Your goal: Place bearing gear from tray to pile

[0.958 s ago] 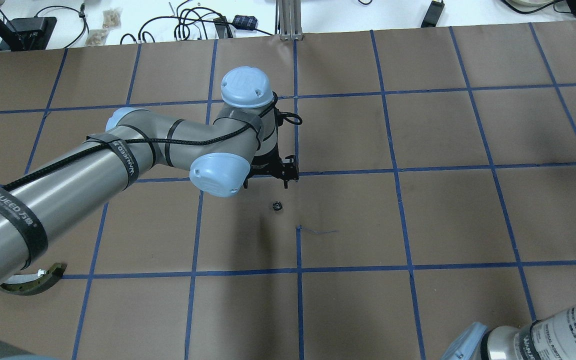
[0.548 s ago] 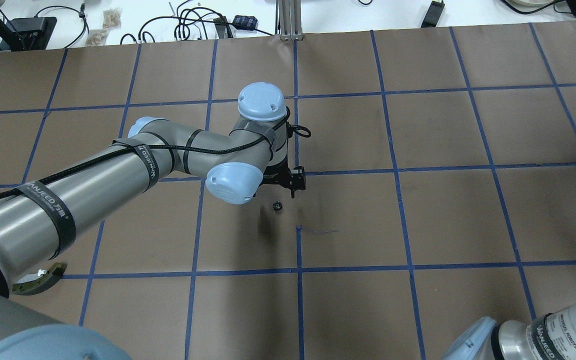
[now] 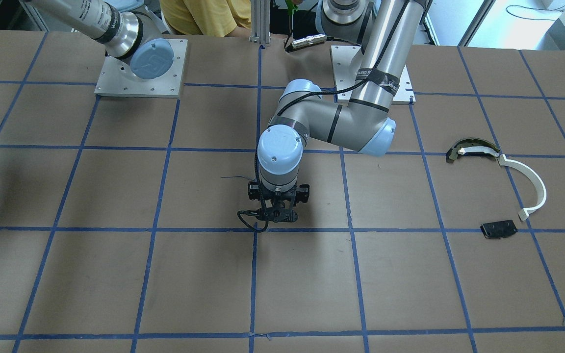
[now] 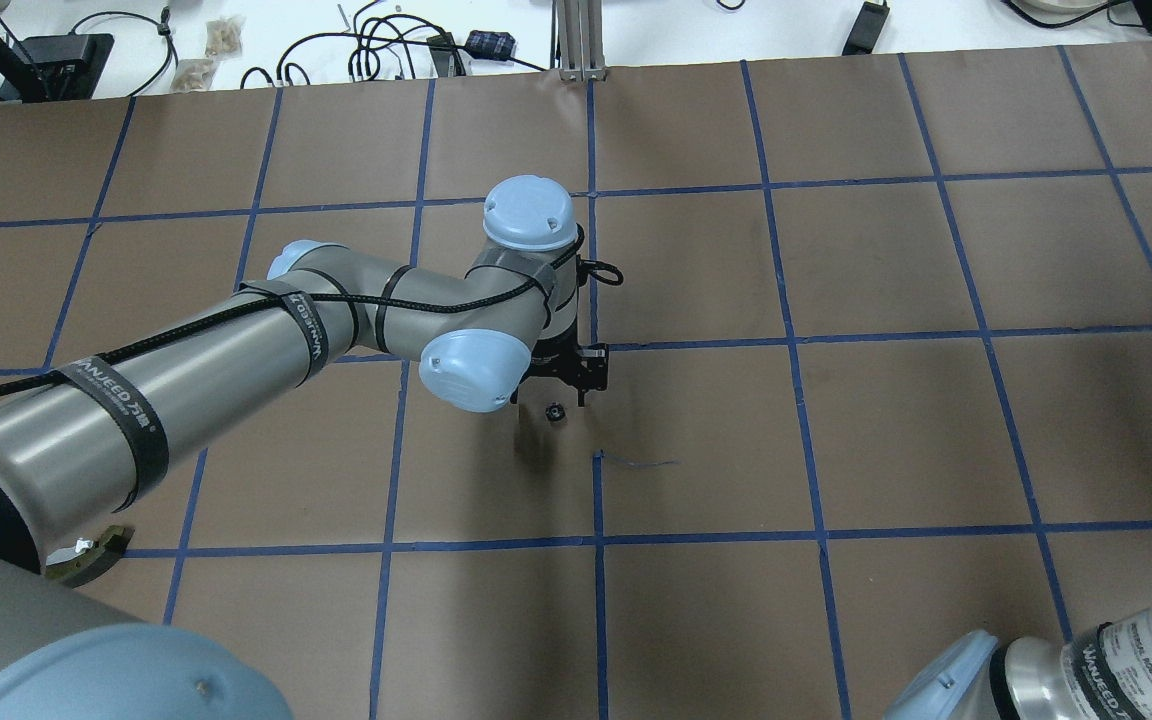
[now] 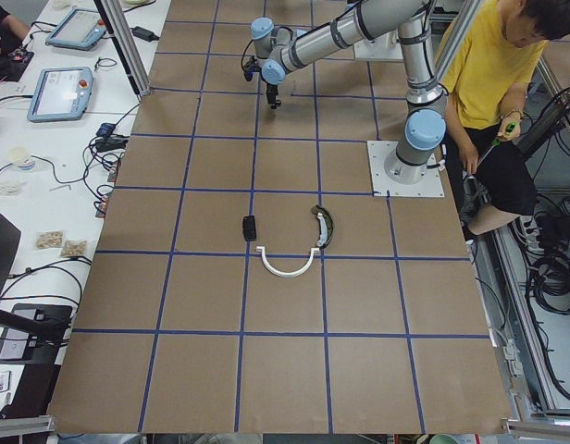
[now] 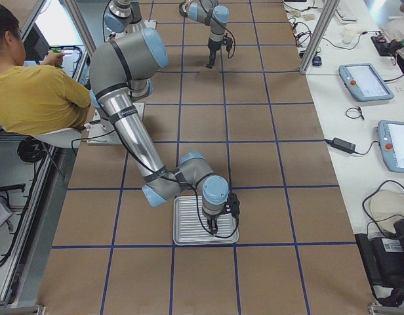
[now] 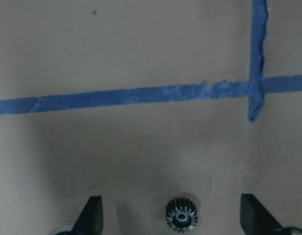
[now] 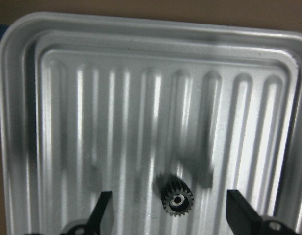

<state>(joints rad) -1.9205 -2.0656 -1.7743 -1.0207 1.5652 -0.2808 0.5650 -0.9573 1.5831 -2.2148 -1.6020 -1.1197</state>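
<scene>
A small dark toothed bearing gear (image 8: 177,198) lies on the ribbed metal tray (image 8: 58,122). My right gripper (image 8: 170,211) hangs open just above it, fingers either side. A second bearing gear (image 7: 181,215) lies on the brown paper near the table's middle (image 4: 555,411). My left gripper (image 7: 173,219) is open and straddles it from above (image 4: 554,398). The pile lies at the table's left end: a dark yellowish curved piece (image 3: 473,148), a white curved strip (image 3: 529,184) and a black plate (image 3: 498,229).
Blue tape lines (image 7: 141,95) grid the brown paper. The tray (image 6: 187,231) sits near the table's right end. A person in a yellow shirt (image 5: 489,65) sits behind the robot's bases. Cables and tablets lie along the far table edge (image 4: 386,45).
My left arm has come down, bringing its gripper lower over the gear on the paper. That gear has not moved.
</scene>
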